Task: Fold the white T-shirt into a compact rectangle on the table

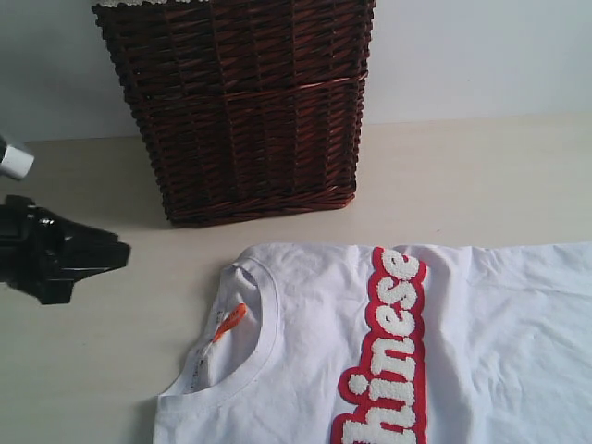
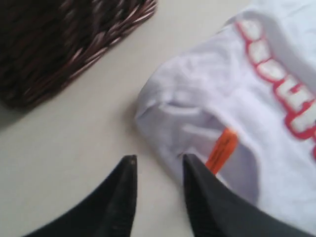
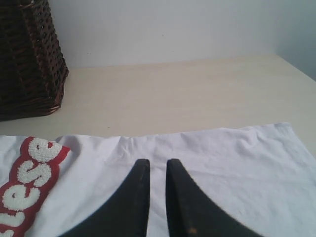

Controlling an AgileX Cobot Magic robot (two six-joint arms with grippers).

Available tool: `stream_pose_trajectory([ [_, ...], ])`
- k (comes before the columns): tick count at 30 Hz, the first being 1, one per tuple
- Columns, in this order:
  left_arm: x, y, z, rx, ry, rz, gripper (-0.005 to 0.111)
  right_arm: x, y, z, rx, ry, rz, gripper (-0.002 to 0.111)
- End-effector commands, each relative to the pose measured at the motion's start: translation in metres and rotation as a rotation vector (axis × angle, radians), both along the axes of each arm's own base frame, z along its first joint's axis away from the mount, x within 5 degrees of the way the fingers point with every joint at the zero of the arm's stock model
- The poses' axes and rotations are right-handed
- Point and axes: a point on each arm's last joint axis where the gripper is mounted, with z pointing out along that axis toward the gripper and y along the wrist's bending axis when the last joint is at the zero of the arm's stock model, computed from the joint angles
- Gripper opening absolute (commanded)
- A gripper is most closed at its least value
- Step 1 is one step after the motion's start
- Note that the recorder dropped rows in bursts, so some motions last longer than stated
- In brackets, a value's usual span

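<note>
The white T-shirt (image 1: 481,333) lies flat on the pale beige table (image 1: 83,370), with its collar to the left and its orange neck tag (image 1: 230,321) showing. Fuzzy white letters edged in red (image 1: 393,342) run down the chest. My left gripper (image 1: 113,252) hovers left of the collar. In the left wrist view it (image 2: 159,159) is open, one finger over bare table (image 2: 74,138), the other by the collar of the shirt (image 2: 207,94) near the tag (image 2: 222,148). My right gripper (image 3: 157,163) stands narrowly open above the shirt (image 3: 222,158), on its near side.
A dark wicker basket (image 1: 240,111) stands at the back of the table, just behind the shirt's collar corner; it also shows as the basket (image 2: 54,44) and the basket (image 3: 29,59) in the wrist views. A pale wall rises behind the table (image 3: 173,94).
</note>
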Motion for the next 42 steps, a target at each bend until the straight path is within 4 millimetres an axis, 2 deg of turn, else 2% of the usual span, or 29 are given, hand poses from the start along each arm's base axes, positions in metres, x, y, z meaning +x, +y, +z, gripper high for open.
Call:
stream_pose_trajectory([
  [1,0.016,-0.034,-0.001,-0.187,-0.006,-0.098,0.052,0.000,0.000,0.000,0.002,-0.010,0.002,0.013],
  [5,0.042,-0.069,-0.012,-0.053,-0.031,-0.314,0.052,0.000,0.000,0.000,0.002,-0.010,0.002,0.013],
  [9,0.056,-0.107,-0.008,0.086,-0.155,-0.585,0.052,0.000,0.000,0.000,0.002,-0.010,0.002,0.013],
  [13,0.081,-0.139,0.001,0.144,-0.267,-0.602,0.052,0.000,0.000,0.000,0.002,-0.010,0.002,0.013],
  [16,0.099,-0.155,-0.011,0.239,-0.319,-0.617,0.052,0.000,0.000,0.000,0.002,-0.010,0.002,0.013],
  [19,0.109,-0.161,-0.033,0.285,-0.303,-0.654,0.052,0.000,0.000,0.000,0.002,-0.010,0.002,0.013],
  [24,0.113,-0.162,-0.064,0.343,-0.260,-0.674,0.052,0.000,0.000,0.000,0.002,-0.010,0.002,0.013],
  [30,0.111,-0.160,-0.079,0.373,-0.239,-0.711,0.051,0.000,0.000,0.000,0.002,-0.010,0.002,0.013],
  [32,0.112,-0.160,-0.077,0.374,-0.244,-0.708,0.041,0.000,0.000,0.000,0.002,-0.010,0.002,0.013],
  [37,0.112,-0.160,-0.055,0.370,-0.295,-0.696,0.001,0.000,0.000,0.000,0.002,-0.010,0.002,0.013],
  [42,0.110,-0.160,-0.017,0.363,-0.385,-0.674,0.000,0.000,0.000,0.000,0.002,-0.010,0.002,0.013],
])
